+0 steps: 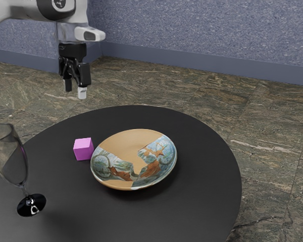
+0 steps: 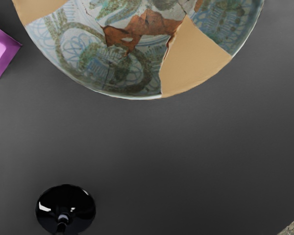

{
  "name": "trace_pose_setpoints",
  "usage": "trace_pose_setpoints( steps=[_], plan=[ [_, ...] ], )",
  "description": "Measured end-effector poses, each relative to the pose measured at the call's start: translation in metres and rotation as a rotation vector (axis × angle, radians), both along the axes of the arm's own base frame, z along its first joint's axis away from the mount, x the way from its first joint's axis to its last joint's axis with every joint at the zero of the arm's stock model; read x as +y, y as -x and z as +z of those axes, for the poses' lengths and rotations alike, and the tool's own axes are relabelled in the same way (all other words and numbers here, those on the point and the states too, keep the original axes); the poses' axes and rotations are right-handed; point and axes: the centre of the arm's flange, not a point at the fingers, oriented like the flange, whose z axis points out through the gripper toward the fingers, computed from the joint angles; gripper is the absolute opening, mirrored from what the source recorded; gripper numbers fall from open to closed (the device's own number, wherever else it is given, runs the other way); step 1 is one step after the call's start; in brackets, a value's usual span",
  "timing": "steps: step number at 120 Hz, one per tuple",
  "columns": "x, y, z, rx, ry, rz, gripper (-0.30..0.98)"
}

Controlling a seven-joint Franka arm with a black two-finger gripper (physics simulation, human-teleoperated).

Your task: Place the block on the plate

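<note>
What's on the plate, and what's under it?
Nothing on the plate, only its painted and tan surface; the block is beside it. Underneath, the plate hides the table, so I can't tell.

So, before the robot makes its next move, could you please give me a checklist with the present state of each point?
1. Gripper open, holding nothing: ok.
2. Block on the table, beside the plate: ok.
3. Plate right side up, with nothing on it: ok.
4. Gripper lowered around the block: not ok, it hangs above.
5. Glass standing upright: ok.
6. Next path free of the glass: cannot tell.
</note>
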Motion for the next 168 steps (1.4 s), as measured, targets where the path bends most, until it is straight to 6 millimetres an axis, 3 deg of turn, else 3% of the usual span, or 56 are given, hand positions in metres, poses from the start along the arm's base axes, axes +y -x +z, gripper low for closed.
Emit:
trace_pose_setpoints(
  steps=[28, 39, 48, 59, 77, 92, 114, 124, 144, 160, 168],
  plan=[
    [0.011, -0.018, 0.012, -0.161, 0.03, -0.115, 0.69],
    [0.02, -0.035, -0.016, -0.148, 0.042, -0.146, 0.69],
    [0.039, -0.039, -0.03, -0.155, 0.045, -0.15, 0.69],
    [0.065, -0.026, -0.065, -0.125, 0.034, -0.126, 0.69],
    [0.102, -0.016, -0.09, -0.149, 0.031, -0.14, 0.69],
    [0.133, -0.009, -0.098, -0.184, 0.032, -0.182, 0.69],
    [0.181, 0.017, -0.12, -0.194, 0.051, -0.228, 0.69],
    [0.188, 0.027, -0.138, -0.196, 0.07, -0.276, 0.69],
    [0.197, 0.029, -0.139, -0.244, 0.094, -0.405, 0.69],
    [0.202, 0.03, -0.154, -0.251, 0.123, -0.482, 0.69],
    [0.195, 0.021, -0.174, -0.234, 0.137, -0.528, 0.69]
  ],
)
